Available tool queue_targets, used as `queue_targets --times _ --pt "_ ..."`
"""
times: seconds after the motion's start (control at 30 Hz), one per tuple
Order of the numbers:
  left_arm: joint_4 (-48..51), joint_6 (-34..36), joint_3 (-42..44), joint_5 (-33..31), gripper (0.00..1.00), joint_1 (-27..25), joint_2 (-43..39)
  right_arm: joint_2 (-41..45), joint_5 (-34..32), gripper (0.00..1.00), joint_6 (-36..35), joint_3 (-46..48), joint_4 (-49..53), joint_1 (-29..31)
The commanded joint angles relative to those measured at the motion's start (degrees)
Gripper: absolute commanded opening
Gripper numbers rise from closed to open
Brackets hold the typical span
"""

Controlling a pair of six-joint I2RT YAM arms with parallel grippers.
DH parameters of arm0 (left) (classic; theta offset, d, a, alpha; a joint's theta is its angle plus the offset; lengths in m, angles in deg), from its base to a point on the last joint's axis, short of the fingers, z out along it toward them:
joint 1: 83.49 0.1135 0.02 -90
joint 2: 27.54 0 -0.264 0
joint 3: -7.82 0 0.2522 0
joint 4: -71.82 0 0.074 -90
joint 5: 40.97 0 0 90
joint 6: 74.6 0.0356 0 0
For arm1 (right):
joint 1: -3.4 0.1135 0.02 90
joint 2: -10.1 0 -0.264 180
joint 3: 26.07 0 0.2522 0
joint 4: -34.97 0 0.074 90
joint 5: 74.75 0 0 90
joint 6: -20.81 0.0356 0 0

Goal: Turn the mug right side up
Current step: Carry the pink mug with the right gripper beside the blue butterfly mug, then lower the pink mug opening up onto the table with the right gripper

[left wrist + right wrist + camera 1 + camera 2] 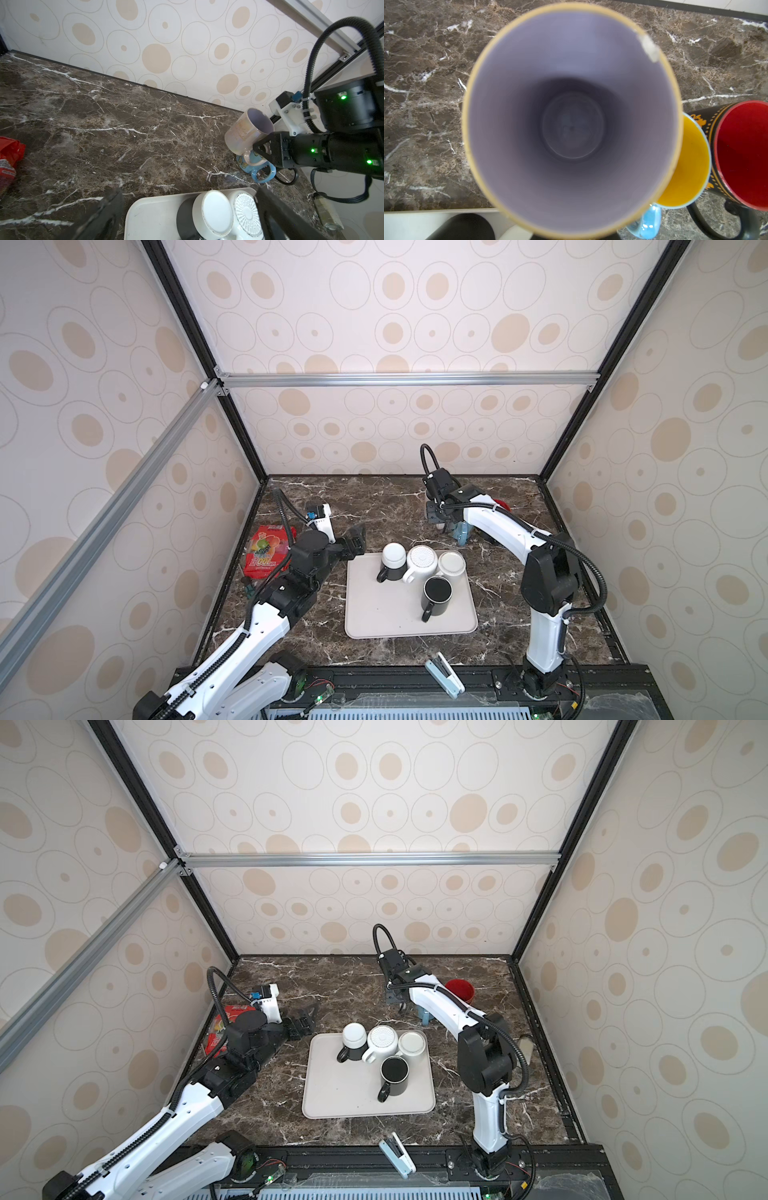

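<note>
I have the right pincer (262, 148) pinching the pale mug (248, 133) by its handle, and the mug hangs tilted, mouth up and outward, above the tabletop (104, 124) just right of centre, a short way behind the tray (386, 614). Just below and beside the pincer sits the blue mug (259, 168), with the red-lined mug (741, 153) next to it on the far side. The step in hand, as I judge it, is finishing the turn and setting the pale mug down upright, so I want to level its base first, shift it away from the blue mug toward the bare marble, and lower gently before letting go of the handle; a tilted base could rock or knock its neighbour. The left pincer (353, 545) stands spread wide and empty near the tray's far left corner, beside the overturned black-and-white mug (392, 562). From the right wrist view the mug's lilac interior fills nearly everything, so I cannot see its base or the gap under it, and in both top views the arm hides most of the mug. Whether it touches the blue mug I cannot tell.
</note>
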Motion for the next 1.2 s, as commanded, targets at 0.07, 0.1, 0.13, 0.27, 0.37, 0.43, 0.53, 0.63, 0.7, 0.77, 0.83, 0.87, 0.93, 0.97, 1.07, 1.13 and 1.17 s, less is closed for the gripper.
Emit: queue_targets --times 0.07,0.1,0.13,0.27,0.37,0.43,0.53,0.63,0.7,0.77,0.83,0.87,0.93,0.97,1.07,1.13,1.17 --pt "-1.5 0.2 -0.4 3.1 1.0 0.3 1.7 0.3 -0.9 0.0 0.8 -0.2 -3.6 -0.3" --pt "-1.5 0.1 -0.5 3.4 1.0 0.3 1.9 0.1 -0.7 0.0 0.7 0.1 -3.8 -0.4" --pt "-1.5 0.2 -0.5 3.7 1.0 0.4 2.0 -0.1 -0.7 0.0 0.7 0.4 -3.9 -0.4" --pt "-0.6 0.6 -1.3 4.4 1.0 0.3 2.8 -0.8 -0.7 0.0 1.0 1.7 -4.5 -0.6" --pt "-0.2 0.8 -1.5 4.5 1.0 0.3 3.1 -1.1 -0.6 0.0 1.3 2.4 -4.6 -0.7" --pt "-0.4 0.8 -1.4 4.7 1.0 0.4 3.2 -1.2 -0.3 0.0 1.5 2.9 -4.8 -0.7" --pt "-0.5 0.8 -1.2 4.9 1.0 0.3 3.6 -1.6 0.3 0.0 1.8 4.0 -5.1 -0.7" --pt "-0.7 0.8 -1.1 5.0 1.0 0.3 3.7 -1.6 0.6 0.0 2.1 4.9 -5.3 -0.8" --pt "-0.7 1.0 -1.0 4.9 1.0 0.3 3.7 -1.3 0.6 0.0 2.1 5.8 -6.0 -0.9" --pt "-0.6 1.3 -1.0 4.7 1.0 0.4 3.9 -1.1 0.9 0.0 2.1 6.8 -6.7 -1.0" --pt "-0.6 1.5 -1.0 4.9 1.0 0.3 4.2 -0.9 2.0 0.0 2.3 7.8 -7.6 -1.1" --pt "-0.7 1.5 -1.0 5.1 1.0 0.3 4.2 -0.8 2.3 0.0 2.4 8.3 -8.0 -1.2" --pt "-1.0 1.5 -0.6 5.2 1.0 0.3 4.4 -0.5 2.8 0.0 2.5 9.4 -9.1 -1.2" --pt "-1.2 1.5 -0.5 5.4 1.0 0.3 4.5 -0.5 2.9 0.0 2.6 9.7 -9.4 -1.3" --pt "-1.1 1.5 -0.4 5.5 1.0 0.3 4.8 0.0 2.8 0.0 3.2 10.6 -9.3 -1.4" --pt "-0.9 1.8 -0.6 5.7 1.0 0.4 5.1 0.7 2.8 0.0 3.6 11.2 -9.0 -1.3" --pt "-0.8 1.8 -0.5 5.7 1.0 0.4 5.1 1.2 2.7 0.0 3.7 11.9 -9.4 -1.3"
